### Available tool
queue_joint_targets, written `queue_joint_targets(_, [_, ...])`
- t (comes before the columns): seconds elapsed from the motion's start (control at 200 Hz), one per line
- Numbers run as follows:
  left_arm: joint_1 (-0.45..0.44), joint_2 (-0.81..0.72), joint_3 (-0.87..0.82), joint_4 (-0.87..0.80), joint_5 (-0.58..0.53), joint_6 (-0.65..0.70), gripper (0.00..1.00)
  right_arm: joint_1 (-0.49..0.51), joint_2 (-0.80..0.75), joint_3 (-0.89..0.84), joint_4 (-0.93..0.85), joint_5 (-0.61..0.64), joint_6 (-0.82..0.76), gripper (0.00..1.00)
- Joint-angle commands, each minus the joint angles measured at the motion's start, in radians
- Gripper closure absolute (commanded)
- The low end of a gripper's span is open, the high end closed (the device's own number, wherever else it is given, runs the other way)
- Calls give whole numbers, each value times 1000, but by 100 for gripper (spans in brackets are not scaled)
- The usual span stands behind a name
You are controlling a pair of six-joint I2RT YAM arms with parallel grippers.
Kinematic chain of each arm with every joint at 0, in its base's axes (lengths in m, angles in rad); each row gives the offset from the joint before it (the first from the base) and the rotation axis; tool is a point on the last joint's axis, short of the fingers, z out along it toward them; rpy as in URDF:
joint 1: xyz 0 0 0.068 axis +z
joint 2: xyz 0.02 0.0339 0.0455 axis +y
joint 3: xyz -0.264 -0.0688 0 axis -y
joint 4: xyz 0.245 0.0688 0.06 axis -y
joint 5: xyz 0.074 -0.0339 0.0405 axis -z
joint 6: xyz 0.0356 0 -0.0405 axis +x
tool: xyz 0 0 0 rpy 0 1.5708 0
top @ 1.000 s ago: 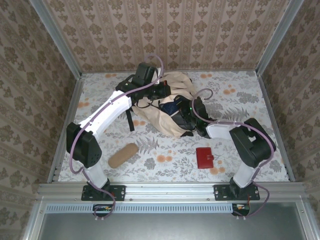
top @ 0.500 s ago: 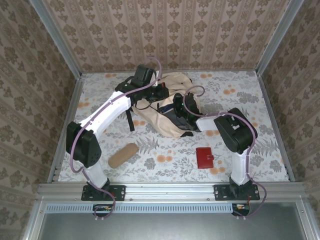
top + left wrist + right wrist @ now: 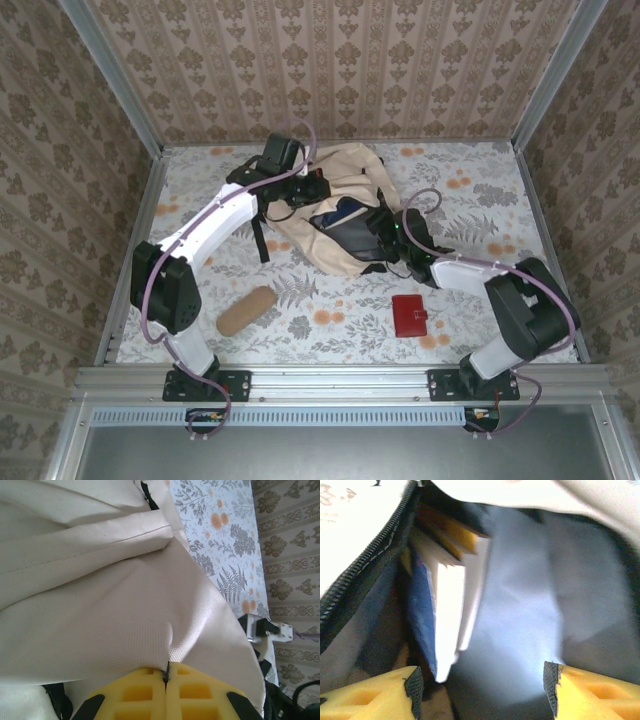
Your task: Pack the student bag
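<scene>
Books (image 3: 447, 610) are in the student bag (image 3: 355, 165), left gripper (image 3: 166, 680) pinching its cloth, right gripper (image 3: 480, 680) spread inside; pouch (image 3: 247, 311) and wallet (image 3: 409, 316) lie unpacked by the table's (image 3: 490, 200) front edge.

Desk (image 3: 480, 200) surfaced in pale floral print, orange blossoms and grey-green ferns. Lying directly on it:
- large beige fabric student bag (image 3: 350, 160) with black straps, far centre, mouth open;
- tan cylindrical fabric pouch (image 3: 247, 311), on its side, near left, set at an angle;
- small flat red wallet (image 3: 409, 316), near right.

Pouch and wallet well apart, both clear of the bag.
</scene>
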Motion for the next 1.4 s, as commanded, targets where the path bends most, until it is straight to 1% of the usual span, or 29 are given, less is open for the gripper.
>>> queue_joint_targets(0.0, [9,-36,-41,-1,24,16,75,-5,-141,-42,-210,-1,-111,31])
queue_joint_targets(0.04, [10,-44,-56,-8,23,26,60,-11,-195,-58,-253,18,-131,29])
queue_joint_targets(0.07, [13,-53,-68,-14,16,34,52,-16,-234,-73,-284,35,-141,27])
queue_joint_targets(0.135, [26,-73,-93,-28,7,46,39,-28,-320,-89,-356,76,-170,24])
queue_joint_targets(0.2, [49,-98,-120,-33,-4,50,31,-44,-391,-86,-453,125,-206,20])
queue_joint_targets(0.285, [85,-136,-171,-30,-31,39,26,-73,-471,-73,-561,170,-256,18])
queue_joint_targets(0.36, [104,-160,-227,-23,-54,26,25,-83,-522,-45,-609,177,-340,17])
queue_joint_targets(0.37, [129,-163,-235,-23,-56,24,25,-84,-525,-40,-615,176,-354,18])
queue_joint_targets(0.445, [156,-170,-286,-19,-75,21,25,-83,-535,22,-660,138,-476,18])
queue_joint_targets(0.52, [165,-156,-320,-7,-74,20,25,-81,-507,100,-719,82,-575,17])
queue_joint_targets(0.585, [171,-132,-329,1,-67,13,25,-78,-466,166,-769,34,-633,17])
queue_joint_targets(0.65, [178,-105,-327,18,-66,-4,26,-70,-429,207,-791,-12,-660,17])
queue_joint_targets(0.725, [185,-66,-325,69,-41,-34,28,-59,-395,229,-776,-77,-663,17])
queue_joint_targets(0.805, [191,-16,-313,130,-3,-70,33,-41,-370,236,-758,-111,-646,17])
queue_joint_targets(0.9, [190,40,-291,172,10,-108,42,-15,-363,235,-741,-111,-628,17])
queue_joint_targets(0.985, [194,84,-282,219,38,-144,46,-2,-366,234,-733,-113,-617,17])
queue_joint_targets(1.16, [201,142,-304,362,111,-215,53,9,-374,232,-737,-112,-609,17])
queue_joint_targets(1.23, [202,151,-314,406,127,-236,59,13,-372,232,-739,-109,-606,17])
queue_joint_targets(1.395, [203,129,-333,457,128,-246,80,30,-371,238,-749,-105,-608,18])
